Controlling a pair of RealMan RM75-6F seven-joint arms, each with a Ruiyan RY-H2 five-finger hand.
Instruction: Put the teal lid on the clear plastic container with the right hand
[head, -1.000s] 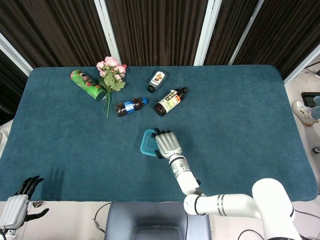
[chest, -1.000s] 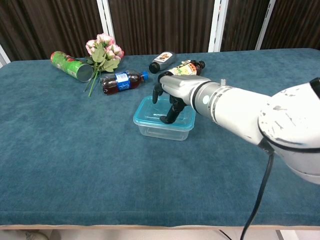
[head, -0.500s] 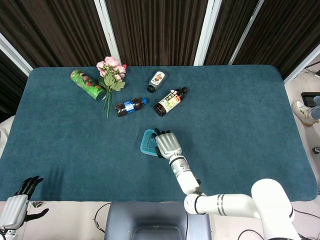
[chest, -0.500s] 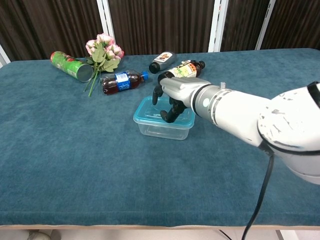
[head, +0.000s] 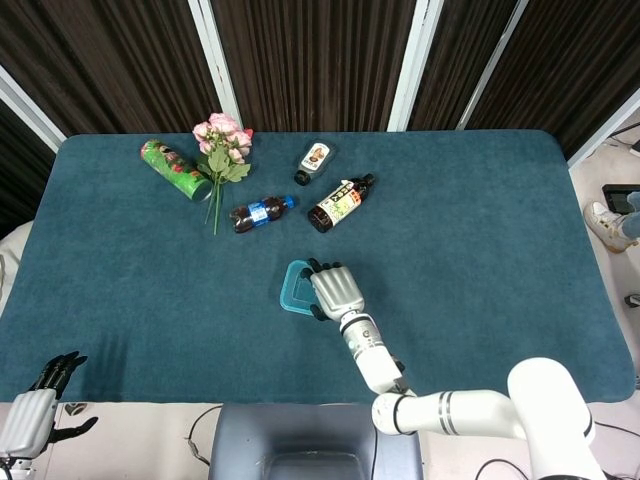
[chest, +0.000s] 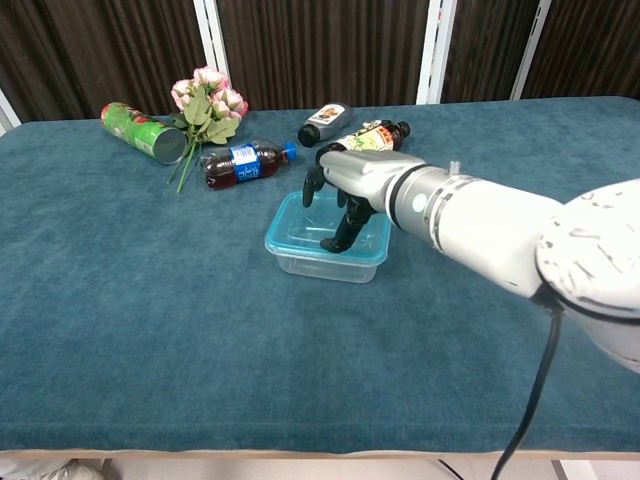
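Your right fingers (chest: 335, 235) press, spread apart, on the lid (chest: 300, 228) atop the container (chest: 325, 265). Bare worktop (chest: 150, 330) lies in front; bottles (chest: 245, 162) lie behind.

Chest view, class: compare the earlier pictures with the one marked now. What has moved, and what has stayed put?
The right hand straightened its fingers from a curl half a second ago, so a fingertip again touches the teal lid on the clear plastic container, which shifted slightly left. Nothing was grasped or released. The left hand, bottles, can and flowers stayed as they were.
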